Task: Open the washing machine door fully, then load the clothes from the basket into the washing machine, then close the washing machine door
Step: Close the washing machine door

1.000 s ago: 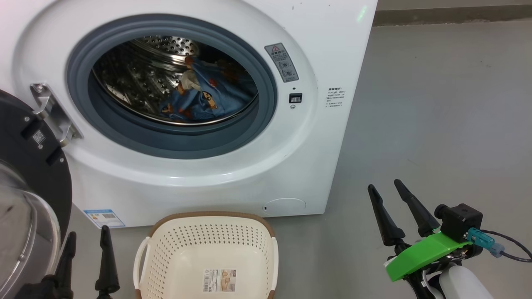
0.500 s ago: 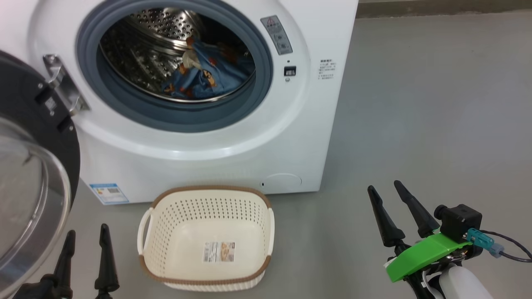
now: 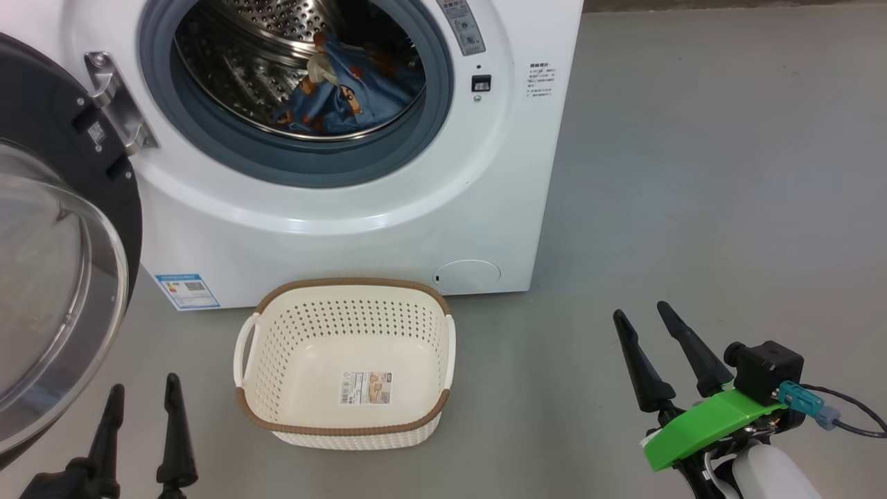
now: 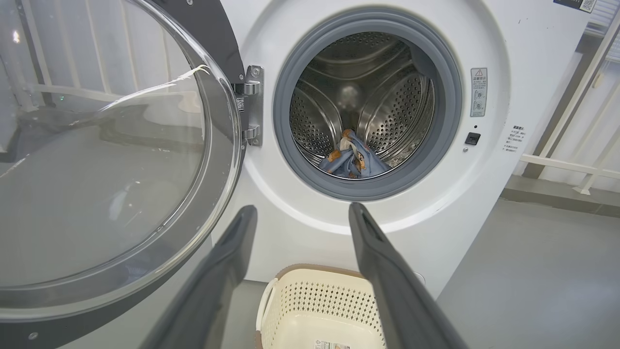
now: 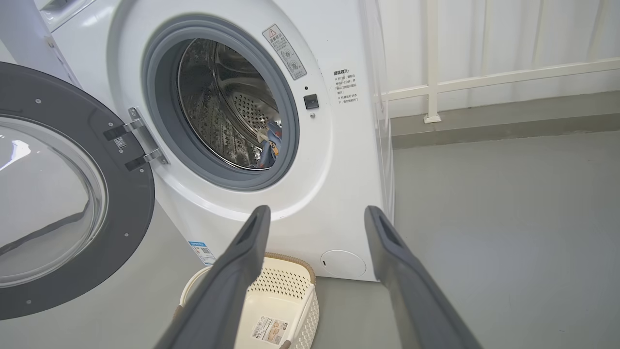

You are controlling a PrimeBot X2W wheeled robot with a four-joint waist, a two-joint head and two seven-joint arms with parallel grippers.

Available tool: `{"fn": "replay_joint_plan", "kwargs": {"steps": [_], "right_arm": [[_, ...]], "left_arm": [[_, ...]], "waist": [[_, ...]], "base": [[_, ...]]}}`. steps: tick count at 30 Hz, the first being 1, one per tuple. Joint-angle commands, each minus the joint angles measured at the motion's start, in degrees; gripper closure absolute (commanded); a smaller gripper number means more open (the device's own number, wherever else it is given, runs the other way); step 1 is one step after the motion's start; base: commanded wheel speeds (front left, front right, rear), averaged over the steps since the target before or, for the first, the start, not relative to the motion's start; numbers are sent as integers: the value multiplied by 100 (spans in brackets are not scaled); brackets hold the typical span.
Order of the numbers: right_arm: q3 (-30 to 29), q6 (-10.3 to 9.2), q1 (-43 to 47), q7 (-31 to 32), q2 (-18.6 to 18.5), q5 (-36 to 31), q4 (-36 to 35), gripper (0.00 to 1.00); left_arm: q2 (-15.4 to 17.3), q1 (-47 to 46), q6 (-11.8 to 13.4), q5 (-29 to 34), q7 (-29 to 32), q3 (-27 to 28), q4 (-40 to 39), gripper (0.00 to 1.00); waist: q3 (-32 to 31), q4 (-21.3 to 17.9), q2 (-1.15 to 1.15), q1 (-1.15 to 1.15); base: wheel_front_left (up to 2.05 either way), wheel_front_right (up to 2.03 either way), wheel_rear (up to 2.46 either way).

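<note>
1. The door (image 3: 55, 263) stood swung wide at the left of the washer (image 3: 346, 229). It hung from its hinge (image 3: 118, 104) on the left edge of the opening, with its inner face turned toward me and to the right.
2. It showed a wide black rim around a clear bulging glass bowl that carried pale reflections. I saw nothing caught on it.
3. It lay just ahead and to the left of my left gripper (image 3: 144, 384), whose fingers pointed up toward its lower rim, near but not touching. My right gripper (image 3: 639, 309) sat well apart at the right, over bare floor (image 3: 693, 173). I judged the left arm much the nearer for the door.
4. Both jaws were spread wide and held nothing.
5. Being round, the door had no long axis to line up with. The hinge line counted instead, standing upright at the left of the opening. I judged that shutting it would mean getting behind the free edge at the far left and sweeping it rightward and away from me.
6. The clothes (image 3: 346, 97), blue with small orange figures, lay low at the front of the drum (image 3: 242, 83), close behind the gasket (image 3: 291, 163). I could not tell whether a fold rested on its lip, which could stop the door latching.
7. The basket (image 3: 346, 284) sat on the floor just in front of the washer, between my grippers, with only its label sticker inside. I judged the loading done and only the closing left.
</note>
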Motion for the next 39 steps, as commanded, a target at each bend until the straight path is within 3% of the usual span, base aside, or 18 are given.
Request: {"fn": "replay_joint_plan", "kwargs": {"steps": [1, 27, 39], "right_arm": [[127, 16, -3, -27, -29, -39, -116, 0], [78, 16, 14, -27, -22, -54, -135, 0], [59, 16, 69, -27, -16, -59, -141, 0]], "left_arm": [[97, -117, -19, 52, -30, 214, -149, 0], [66, -165, -51, 99, -30, 286, -91, 0], [46, -127, -42, 126, -30, 314, -61, 0]], "waist": [[3, 2, 0, 0], [7, 54, 0, 0], [-67, 312, 0, 0]], "base": [[0, 0, 0], [0, 0, 0], [0, 0, 0]]}}
